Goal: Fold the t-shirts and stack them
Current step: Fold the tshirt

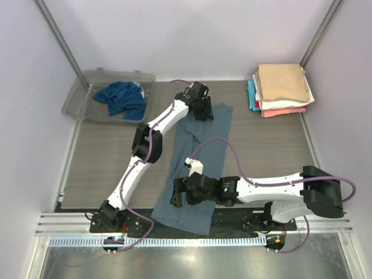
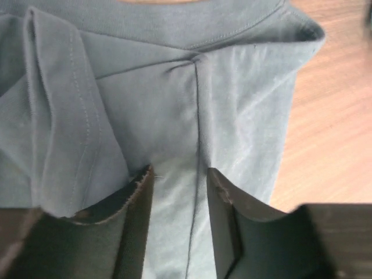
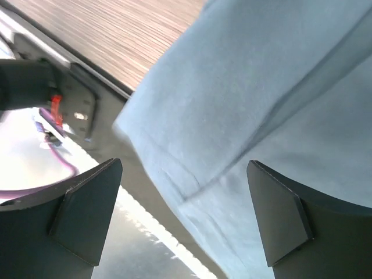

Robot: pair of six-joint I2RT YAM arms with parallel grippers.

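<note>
Looking down from above, you have the slate-blue t-shirt (image 1: 181,216) folded lengthwise into a long narrow strip on the table (image 1: 99,163). It runs from the left gripper (image 1: 202,109) at its far end to the right gripper (image 1: 176,196) at its near end.

Left gripper: jaws partly apart, fingers (image 2: 133,224) down at the cloth just short of the collar band. Flat fabric with a seam line shows in the gap, not bunched, so no pinch that you can see. A stitched fold of cloth lies left of those fingers and bare wood grain lies to their right.

Right gripper: jaws spread wide, fingertips (image 3: 87,212) well apart over the shirt's near hem corner, holding nothing. That corner hangs past the table edge over the metal rail (image 1: 70,224).

Left of the left gripper: clear plastic tub (image 1: 78,93) with the teal-blue t-shirt (image 1: 122,97) crumpled inside.

Right of it: a stack of folded shirts. The tan shirt (image 1: 283,81) is on top, then the white shirt (image 1: 286,104) and the coral shirt (image 1: 283,112), with the teal shirt (image 1: 251,96) showing at the stack's left side.
</note>
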